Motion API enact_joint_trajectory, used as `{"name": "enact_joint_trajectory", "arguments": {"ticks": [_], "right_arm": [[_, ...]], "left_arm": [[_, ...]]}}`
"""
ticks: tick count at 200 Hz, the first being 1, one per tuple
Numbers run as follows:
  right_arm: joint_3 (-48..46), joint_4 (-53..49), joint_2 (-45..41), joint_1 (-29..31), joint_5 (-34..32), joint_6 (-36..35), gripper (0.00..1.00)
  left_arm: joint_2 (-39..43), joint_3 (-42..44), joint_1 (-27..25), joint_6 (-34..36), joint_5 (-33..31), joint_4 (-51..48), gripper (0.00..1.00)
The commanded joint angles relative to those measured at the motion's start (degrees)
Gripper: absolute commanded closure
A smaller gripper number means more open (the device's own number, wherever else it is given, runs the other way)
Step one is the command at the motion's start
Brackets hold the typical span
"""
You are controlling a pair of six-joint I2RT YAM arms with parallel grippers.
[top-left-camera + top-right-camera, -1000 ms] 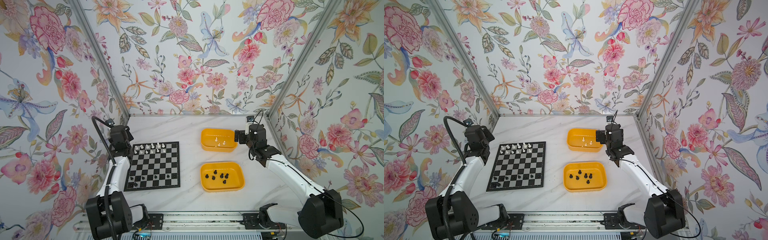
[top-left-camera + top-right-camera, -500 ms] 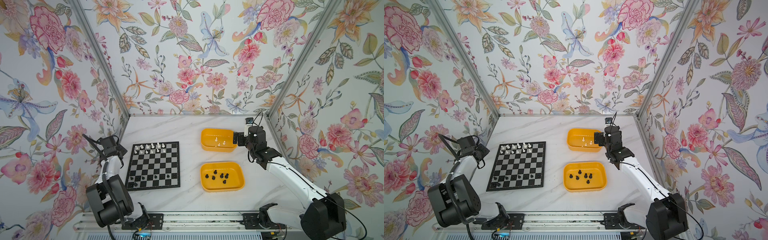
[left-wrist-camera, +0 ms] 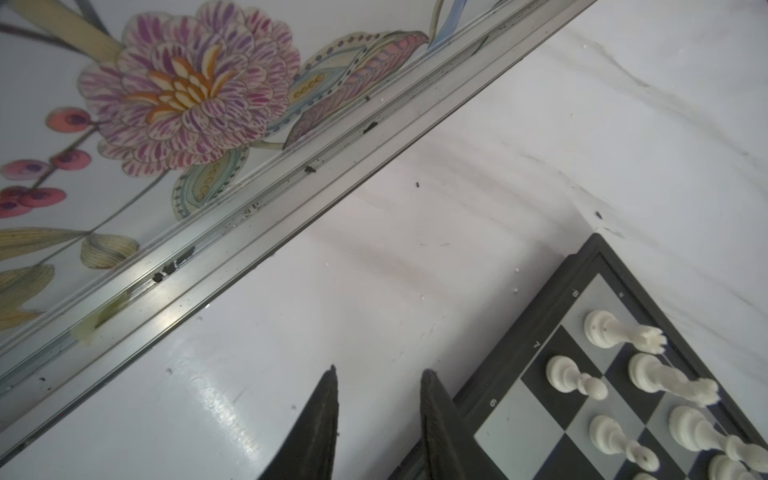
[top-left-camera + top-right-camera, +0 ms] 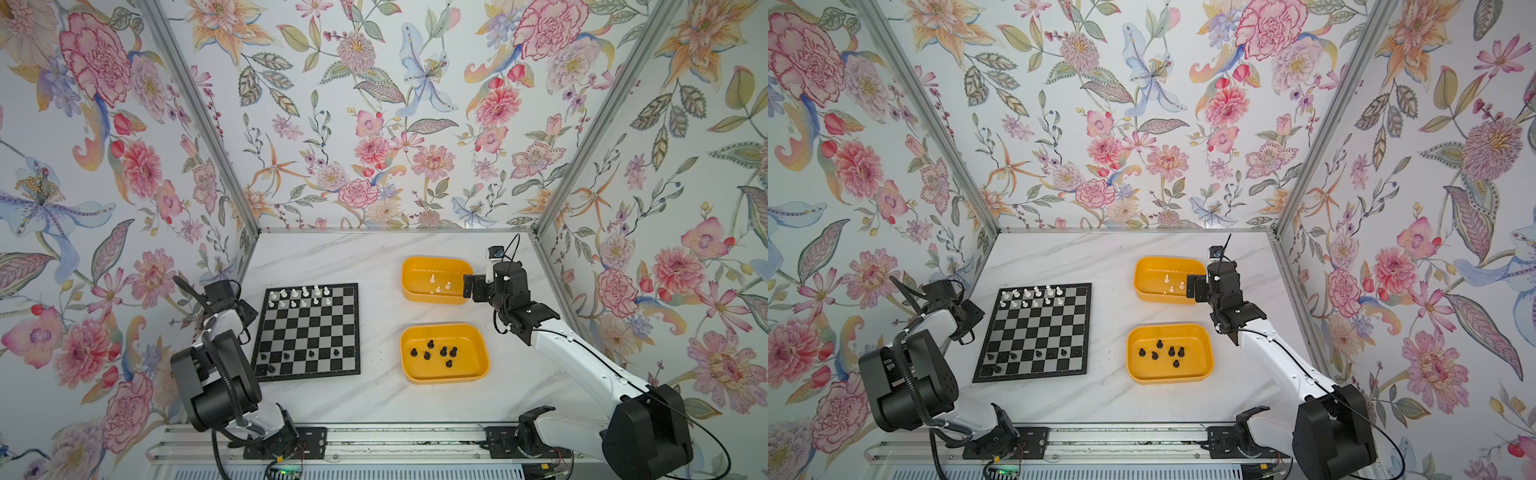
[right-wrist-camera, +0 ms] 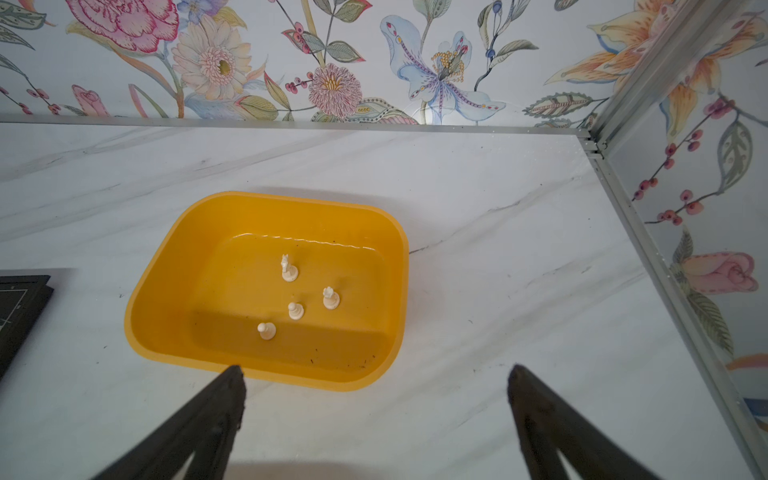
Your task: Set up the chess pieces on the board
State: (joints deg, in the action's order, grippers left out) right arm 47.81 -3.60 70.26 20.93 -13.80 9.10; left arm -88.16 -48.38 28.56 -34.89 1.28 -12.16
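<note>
Left wrist: open tabletop (image 3: 415, 257) between board (image 3: 540, 320) and wall rail (image 3: 266, 216)

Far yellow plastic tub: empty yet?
Not empty. Four small white chess pieces stand upright on the floor of the yellow plastic tub, clearest in the right wrist view.

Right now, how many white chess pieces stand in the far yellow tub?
4, all upright in the far yellow tub: a knight nearest its far wall, another piece, and two pawns nearer the front. None looks hidden.
</note>
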Motion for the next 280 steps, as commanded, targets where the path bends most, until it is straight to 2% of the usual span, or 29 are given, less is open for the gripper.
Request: {"name": "enact_joint_trajectory", "arguments": {"ticks": [1,27,100,163,230,257,280], "right_arm": [[-2.09,0.86,-1.51,0.1,0.88,2.22,0.01],[-3.49,1.3,-1.7,0.07,0.9,2.8,0.01],[-2.88,1.46,0.52,-0.24,1.71,2.86,0.01],[-1.57,1.91,2.79,-1.23,3.73,2.63,0.01],[-1.23,1.85,3.23,-1.75,5.26,2.88,0.01],[-1.05,1.61,3.37,-1.69,5.37,2.97,0.01],[-1.12,1.57,3.4,-1.75,5.45,3.23,0.01]], "left_arm": [[-0.87,-0.63,0.89,1.36,-1.71,-1.05,0.64],[-4.26,0.29,1.05,1.21,-1.55,-0.31,0.65],[-4.82,2.12,1.12,0.44,0.78,0.92,0.67],[-4.35,5.48,0.8,-2.28,6.72,5.91,0.69],[-4.6,6.19,-1.52,-1.66,10.14,9.23,0.69],[-5.59,5.18,-3.42,-1.15,11.0,9.22,0.75],[-5.97,4.78,-4.8,-0.7,10.71,9.08,0.76]]}}
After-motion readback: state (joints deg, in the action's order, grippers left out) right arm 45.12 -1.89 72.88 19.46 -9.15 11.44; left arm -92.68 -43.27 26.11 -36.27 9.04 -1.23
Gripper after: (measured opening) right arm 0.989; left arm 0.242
